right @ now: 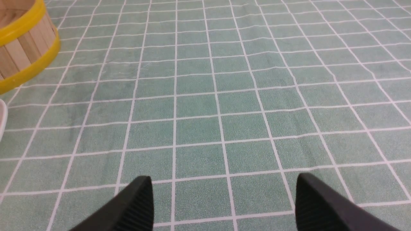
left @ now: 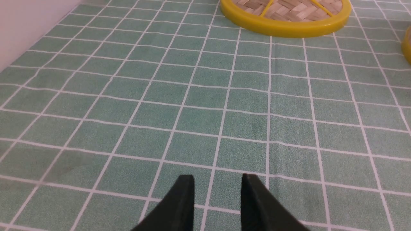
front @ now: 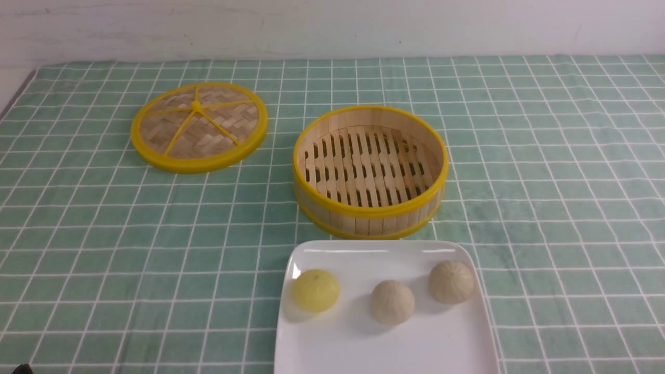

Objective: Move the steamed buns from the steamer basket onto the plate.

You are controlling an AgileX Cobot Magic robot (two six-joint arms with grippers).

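The steamer basket [front: 366, 217] stands at the table's middle with only its bare slatted floor showing. All three steamed buns rest on the white plate [front: 363, 353] in front of it: a pale yellow one [front: 316, 290] at the left, a beige one [front: 392, 302] in the middle and another beige one [front: 451, 281] at the right. Only a dark tip of my left arm shows in the front view. My left gripper [left: 218, 180] hovers over bare cloth, open by a narrow gap with nothing in it. My right gripper [right: 223, 178] is open wide over bare cloth, also holding nothing.
The woven lid [front: 199, 126] with yellow rim and spokes lies flat to the back left of the basket; its near edge shows as the lid [left: 285, 22] ahead of my left gripper. The basket wall [right: 22, 48] and a sliver of plate edge [right: 1, 118] lie beside my right gripper. Green checked cloth covers the table.
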